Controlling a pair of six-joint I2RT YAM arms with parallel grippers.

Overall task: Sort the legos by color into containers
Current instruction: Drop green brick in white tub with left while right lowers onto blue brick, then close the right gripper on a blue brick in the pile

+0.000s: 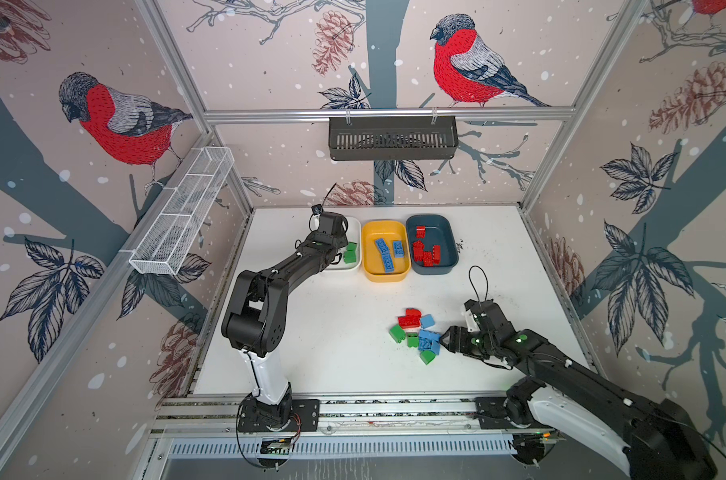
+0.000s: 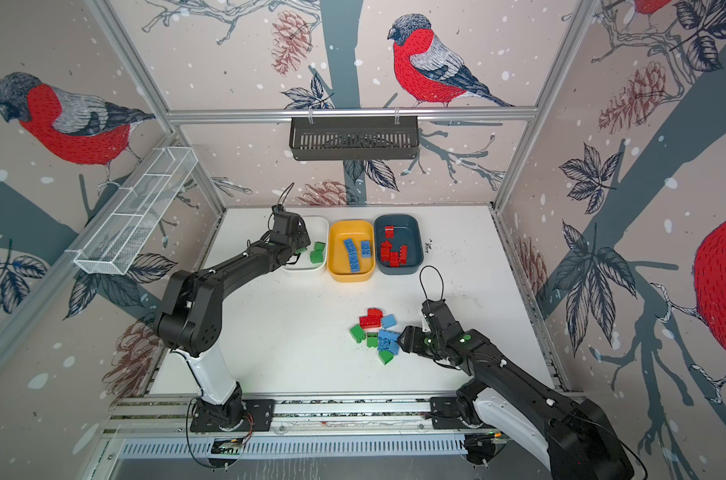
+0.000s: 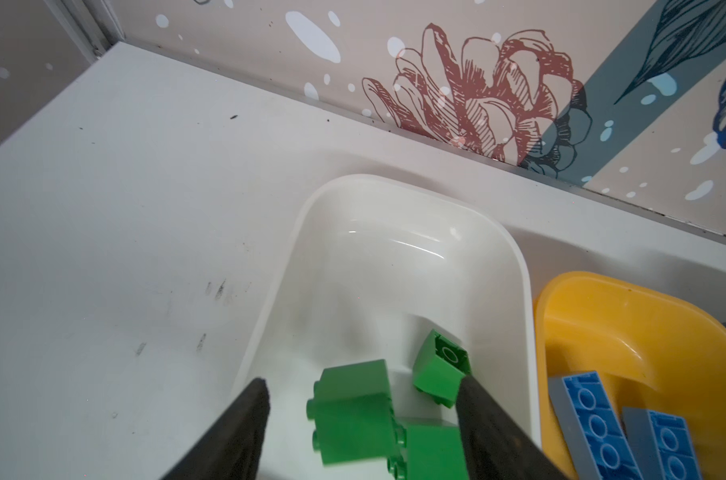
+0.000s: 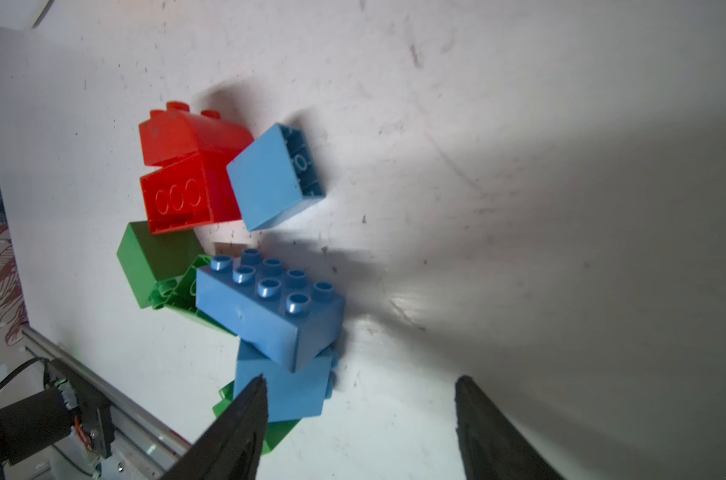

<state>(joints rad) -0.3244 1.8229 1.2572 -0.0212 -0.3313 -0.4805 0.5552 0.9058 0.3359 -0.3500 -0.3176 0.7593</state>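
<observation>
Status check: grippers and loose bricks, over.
Left gripper open over white tub, green bricks inside. Right gripper open beside loose pile, nothing held. Nothing blocking either.

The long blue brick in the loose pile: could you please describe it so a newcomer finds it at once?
On the white table, in front of the yellow tub, loose bricks lie piled by the right claw. The long blue brick rests on another blue one at the claw side; it alone shows eight studs facing up.
</observation>
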